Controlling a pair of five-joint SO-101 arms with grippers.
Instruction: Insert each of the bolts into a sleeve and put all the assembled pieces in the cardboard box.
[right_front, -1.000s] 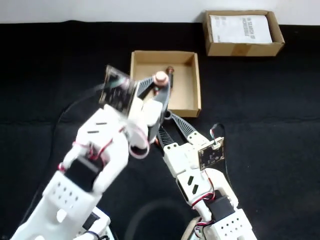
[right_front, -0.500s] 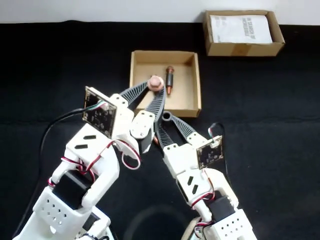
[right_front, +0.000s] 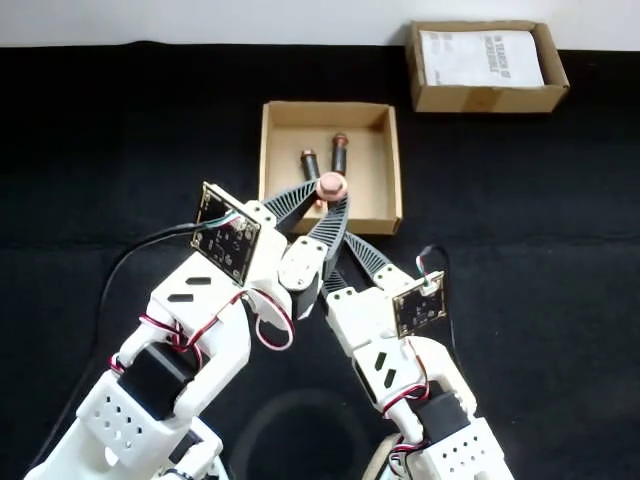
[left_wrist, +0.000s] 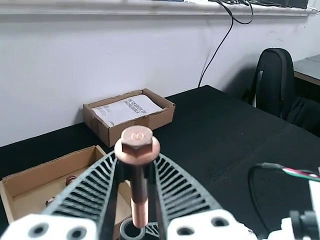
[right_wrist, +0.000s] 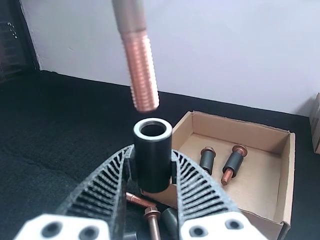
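My left gripper is shut on a copper bolt, held upright with its head up at the near edge of the cardboard box. The bolt hangs between the ribbed fingers. My right gripper is shut on a black sleeve, upright with its bore open. The bolt's threaded end hangs just above that bore, slightly off to one side and not inside it. Two assembled pieces lie in the box.
A second cardboard box with a printed sheet sits at the back right. Loose bolts and a sleeve lie on the black table under the right gripper. Both arms crowd the middle near side.
The left gripper has carried the bolt from over the box back toward the near side, to above the right gripper's sleeve. That uncovered the second piece in the box. The right arm stayed still.
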